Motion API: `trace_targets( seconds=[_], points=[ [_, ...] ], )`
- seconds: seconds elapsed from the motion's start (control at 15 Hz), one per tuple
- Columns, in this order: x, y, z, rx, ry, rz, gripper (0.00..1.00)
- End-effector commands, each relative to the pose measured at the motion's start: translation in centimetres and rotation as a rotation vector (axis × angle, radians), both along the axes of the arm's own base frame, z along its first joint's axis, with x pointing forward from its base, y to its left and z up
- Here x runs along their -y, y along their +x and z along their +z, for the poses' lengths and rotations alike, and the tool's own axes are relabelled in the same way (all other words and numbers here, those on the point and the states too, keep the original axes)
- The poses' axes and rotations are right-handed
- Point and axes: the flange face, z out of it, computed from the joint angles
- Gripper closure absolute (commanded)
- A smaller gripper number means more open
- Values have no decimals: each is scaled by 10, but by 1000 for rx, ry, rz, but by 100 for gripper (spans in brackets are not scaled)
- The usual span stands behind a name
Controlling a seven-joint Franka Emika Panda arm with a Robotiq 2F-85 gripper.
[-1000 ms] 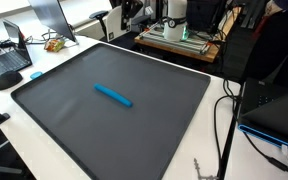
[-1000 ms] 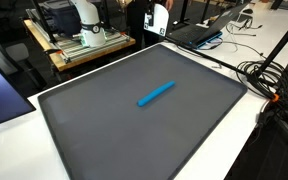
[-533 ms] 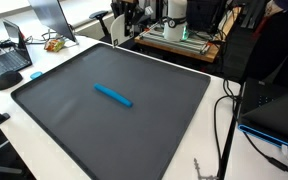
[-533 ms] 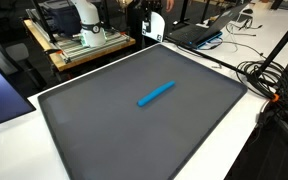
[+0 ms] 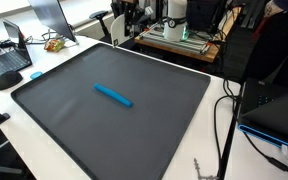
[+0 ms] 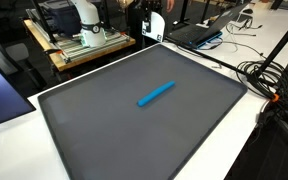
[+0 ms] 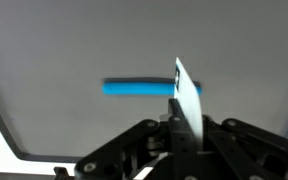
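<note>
A blue roll, most likely modelling dough (image 5: 113, 95), lies alone in the middle of a large dark grey mat (image 5: 84, 130); it also shows in an exterior view (image 6: 156, 94) on the mat (image 6: 114, 140). My gripper (image 5: 124, 20) hangs above the mat's far edge, well away from the blue roll, as also seen in an exterior view (image 6: 153, 25). In the wrist view the gripper (image 7: 184, 92) looks shut, fingers pressed together on a thin, flat white tool, like a scraper. The blue roll (image 7: 139, 87) lies crosswise beyond the fingertips on the mat (image 7: 74, 50).
The mat covers a white table. An open laptop (image 5: 9, 60) and a small blue object (image 5: 36, 74) sit beside one edge. Another laptop (image 5: 279, 110) and cables (image 6: 264, 75) lie at the opposite side. A wooden cart with equipment (image 6: 79, 42) stands behind the table.
</note>
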Motion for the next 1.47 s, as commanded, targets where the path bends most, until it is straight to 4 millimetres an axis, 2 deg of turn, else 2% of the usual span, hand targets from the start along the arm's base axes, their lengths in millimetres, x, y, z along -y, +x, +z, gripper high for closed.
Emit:
trace_targets(
  seconds=[0.0,0.6,0.8,0.93,1.4],
  points=[
    [0,0,0,-1,0,0,96],
    [0,0,0,-1,0,0,96],
    [-16,6,10,77,109,62,99],
    [-27,11,10,85,109,71,99],
    [-72,30,-10,59,97,133,99]
  ],
)
